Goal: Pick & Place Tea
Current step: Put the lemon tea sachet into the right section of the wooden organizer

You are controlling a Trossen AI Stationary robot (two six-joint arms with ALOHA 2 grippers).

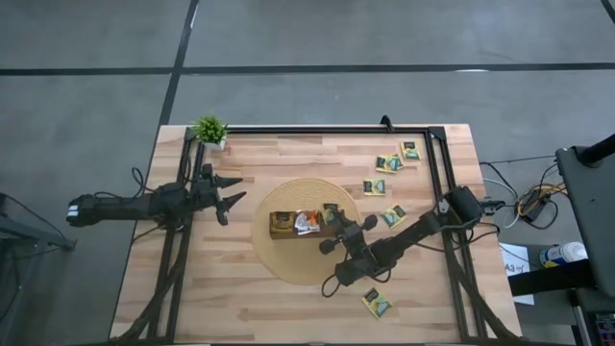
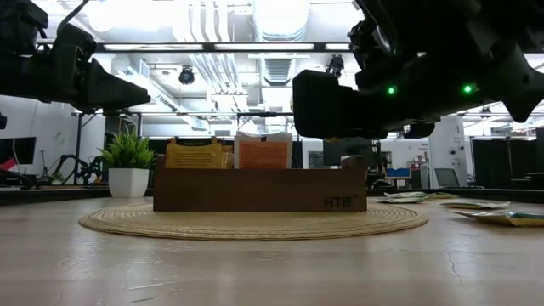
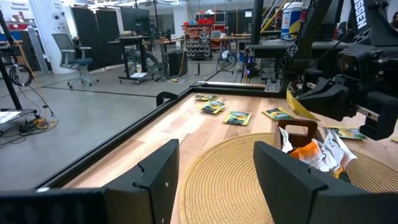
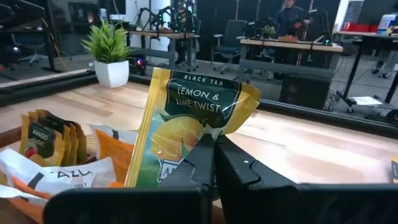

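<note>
A long brown wooden tray [image 1: 285, 234] lies on a round woven mat [image 1: 306, 269] at the table's middle. Yellow-orange [image 4: 50, 138] and white-and-orange [image 4: 59, 175] tea sachets stand in it. My right gripper [image 4: 214, 163] is shut on a dark green and yellow tea sachet [image 4: 193, 118] over the tray's right end [image 2: 344, 189]. Several more tea sachets [image 1: 389, 163] lie flat on the table's right half. My left gripper [image 1: 231, 192] waits open at the table's left, level above the wood. My right gripper pinches the green and yellow sachet's lower part [image 4: 180, 167] between its two fingers. The fingers lie level and come slanting from the table's near right. The sachet stands upright and slightly tilted above the fingers. They hide its lower edge.
A small potted plant [image 1: 209, 130] stands at the far left corner. A black frame rail [image 1: 317, 129] runs along the far edge and down the right side. One sachet [image 1: 377, 304] lies near the front edge. Bare wood lies between my left gripper and the mat.
</note>
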